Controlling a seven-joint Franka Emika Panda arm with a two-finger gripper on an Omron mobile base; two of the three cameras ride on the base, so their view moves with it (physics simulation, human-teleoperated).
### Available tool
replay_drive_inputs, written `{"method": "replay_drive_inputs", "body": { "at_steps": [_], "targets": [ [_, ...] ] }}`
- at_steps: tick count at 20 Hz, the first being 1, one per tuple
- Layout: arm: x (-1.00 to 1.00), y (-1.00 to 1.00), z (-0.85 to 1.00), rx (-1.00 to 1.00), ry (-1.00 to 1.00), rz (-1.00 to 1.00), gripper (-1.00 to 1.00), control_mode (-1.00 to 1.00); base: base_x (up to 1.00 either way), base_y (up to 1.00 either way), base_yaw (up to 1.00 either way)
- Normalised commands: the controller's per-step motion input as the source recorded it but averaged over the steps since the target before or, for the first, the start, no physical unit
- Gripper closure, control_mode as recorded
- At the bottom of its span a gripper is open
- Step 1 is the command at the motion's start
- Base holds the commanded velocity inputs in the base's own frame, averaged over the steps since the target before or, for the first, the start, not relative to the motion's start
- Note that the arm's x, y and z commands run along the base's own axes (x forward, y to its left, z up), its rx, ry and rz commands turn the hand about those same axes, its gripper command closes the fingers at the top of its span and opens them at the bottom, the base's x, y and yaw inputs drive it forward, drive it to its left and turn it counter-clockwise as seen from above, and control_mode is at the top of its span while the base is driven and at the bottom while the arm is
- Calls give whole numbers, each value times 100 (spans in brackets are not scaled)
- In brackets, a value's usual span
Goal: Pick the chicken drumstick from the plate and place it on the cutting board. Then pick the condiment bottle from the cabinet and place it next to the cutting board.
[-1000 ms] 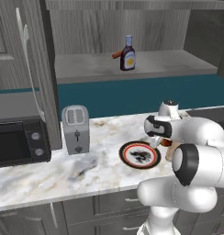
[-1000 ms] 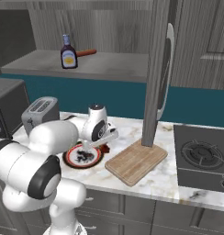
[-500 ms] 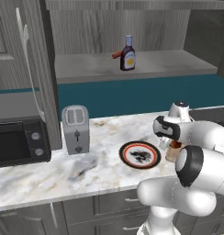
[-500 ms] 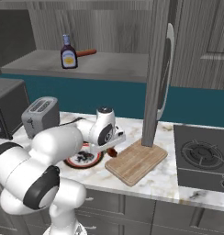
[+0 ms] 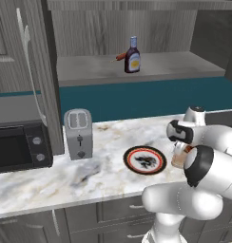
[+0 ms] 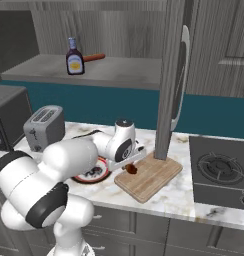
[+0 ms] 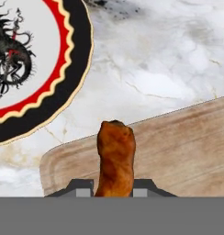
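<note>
My gripper [image 7: 113, 188] is shut on the chicken drumstick [image 7: 115, 156], a reddish-brown piece standing up between the two fingertips. Beneath it lies the near left corner of the tan cutting board [image 7: 178, 151], and the drumstick hangs just above it. The plate [image 7: 72, 69], with its black-and-red rim, lies to the upper left on the marble. In the right base view the gripper [image 6: 129, 165] holds the drumstick [image 6: 132, 170] over the left edge of the cutting board [image 6: 151, 179], right of the plate [image 6: 94, 176]. The condiment bottle [image 6: 73, 57] stands upright on the cabinet shelf [image 6: 44, 70].
A reddish-orange sausage [image 6: 94, 57] lies beside the bottle. A toaster [image 5: 78, 134] and a microwave [image 5: 18, 147] stand left of the plate [image 5: 156, 163]. An open cabinet door [image 6: 176, 85] hangs over the board's far end. A stove [image 6: 219, 172] lies to the right.
The arm has swung right from above the plate to the cutting board's edge, carrying the drumstick with it. The bottle and plate have stayed put.
</note>
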Motion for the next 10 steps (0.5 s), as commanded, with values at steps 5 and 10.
{"method": "replay_drive_inputs", "body": {
  "at_steps": [5, 10],
  "targets": [
    [0, -34, -1, 0, 0, 0, 100, -100, 0, 0, 0],
    [0, -26, -16, 0, 0, 0, 100, -100, 0, 0, 0]
  ]
}}
